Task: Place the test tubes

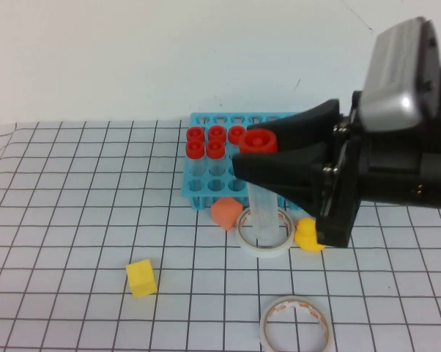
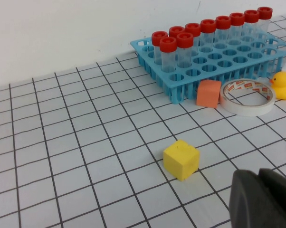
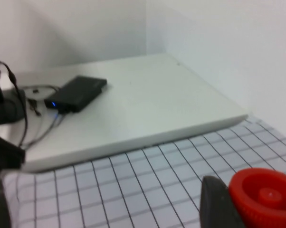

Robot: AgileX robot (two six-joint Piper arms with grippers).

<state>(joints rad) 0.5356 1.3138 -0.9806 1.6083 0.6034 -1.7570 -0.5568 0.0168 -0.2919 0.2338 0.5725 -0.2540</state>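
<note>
Rack point(image 1: 206, 196) holds several capped tubes point(image 1: 206, 143) with many holes free, right end effector point(image 1: 258, 148) pinches another tube point(image 1: 263, 213) upright by its front edge, not yet slotted, left end effector point(image 2: 264, 199) sits pressed together back from the yellow cube point(image 2: 181, 159).

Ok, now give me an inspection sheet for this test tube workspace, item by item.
Surface: white gridded mat, no spills seen.
Job's things: blue rack has several red-capped tubes and many empty holes. The held tube is upright near the rack's front edge.
Clutter: orange cube, yellow cube, yellow duck, tape roll by the rack, and a second tape roll nearer the robot.
Grippers: right gripper has its jaws closed on the held tube. Left gripper is back from the yellow cube, jaws shut.
Cables: wires beside a black box on a white side shelf, off the mat.
Surroundings: plain white wall.
</note>
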